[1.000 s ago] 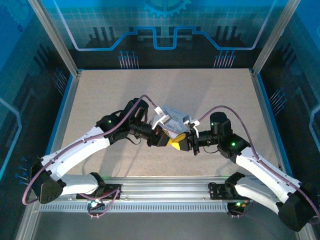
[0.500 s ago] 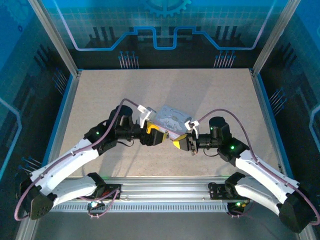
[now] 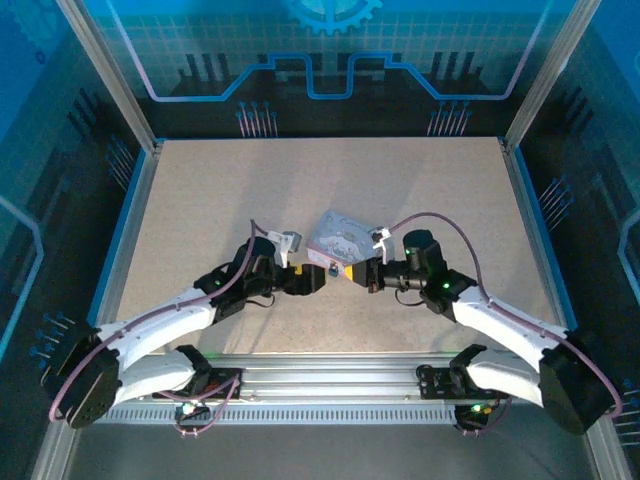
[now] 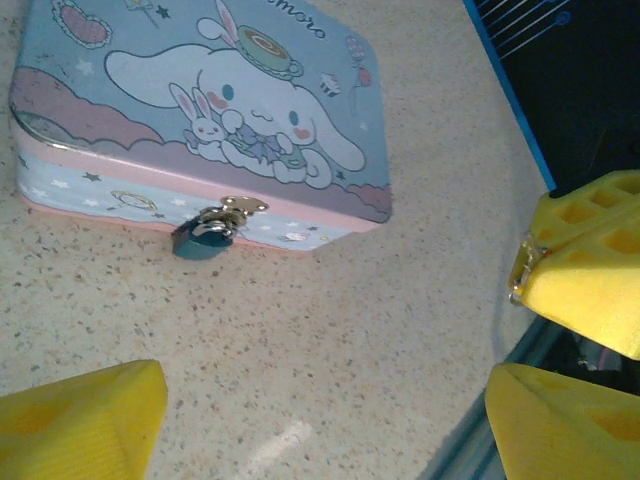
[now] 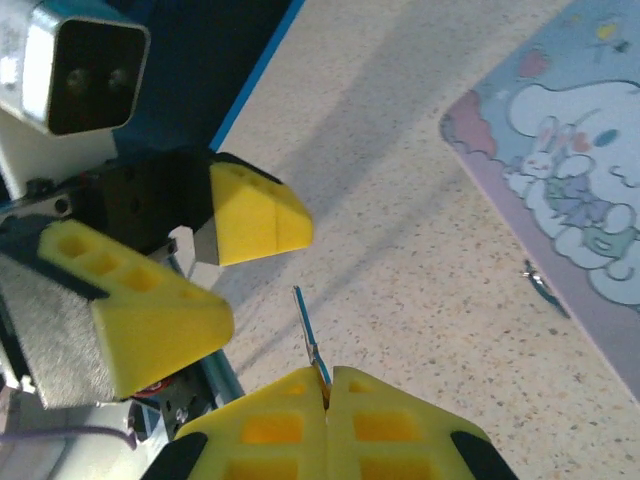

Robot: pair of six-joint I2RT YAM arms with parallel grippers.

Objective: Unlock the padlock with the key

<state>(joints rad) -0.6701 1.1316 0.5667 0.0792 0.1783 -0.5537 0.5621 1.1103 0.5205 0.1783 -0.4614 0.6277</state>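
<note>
One key (image 5: 308, 335) pokes from the pinched-shut right fingers (image 5: 270, 430), maybe so its tip can reach the padlock (image 4: 203, 236). It hangs centre-left on the tin (image 4: 200, 90). The left fingers (image 4: 80, 415) gape, empty.

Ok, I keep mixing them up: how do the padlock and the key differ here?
The padlock is dark and chunky; the key is a thin sliver. The padlock hangs at the clasp of the tin; the key is pinched in the right gripper. Both are tiny and metallic.

The left claw (image 3: 316, 279) opened and backed off the tin (image 3: 338, 240)
</note>
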